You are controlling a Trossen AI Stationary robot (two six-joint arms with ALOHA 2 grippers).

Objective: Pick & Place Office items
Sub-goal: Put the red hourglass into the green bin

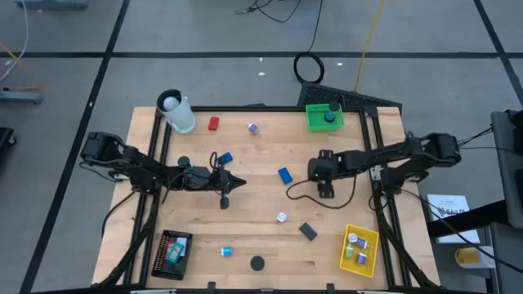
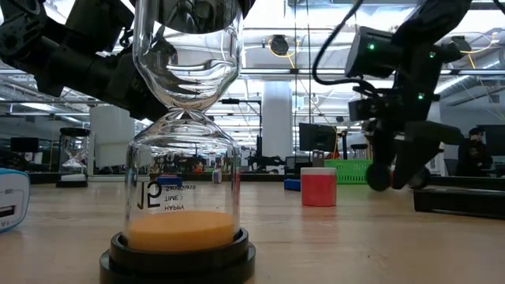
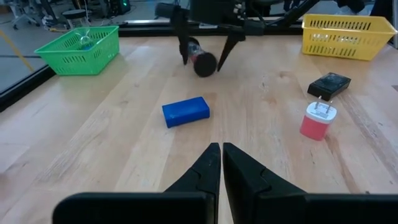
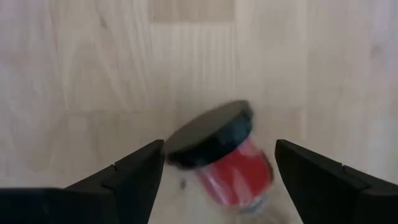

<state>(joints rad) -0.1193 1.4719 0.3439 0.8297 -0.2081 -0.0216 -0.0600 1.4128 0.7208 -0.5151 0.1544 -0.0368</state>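
Small office items lie scattered on the wooden table: a blue block, another blue block, a red block, a purple clip, a red-and-white plug, a black block and a teal piece. My right gripper points down, open, astride a small hourglass with a black cap and red filling, which is tilted at table height. My left gripper is shut, left of centre, pointing at the blue block. My right gripper comes from above with its fingers wide on either side of the small hourglass. One finger stands right by the black cap. I cannot tell whether it touches.
A green tray sits at the far edge, a yellow tray at the near right, and a black mesh tray at the near left. A white cup lies at the far left. A larger hourglass stands near the near edge.
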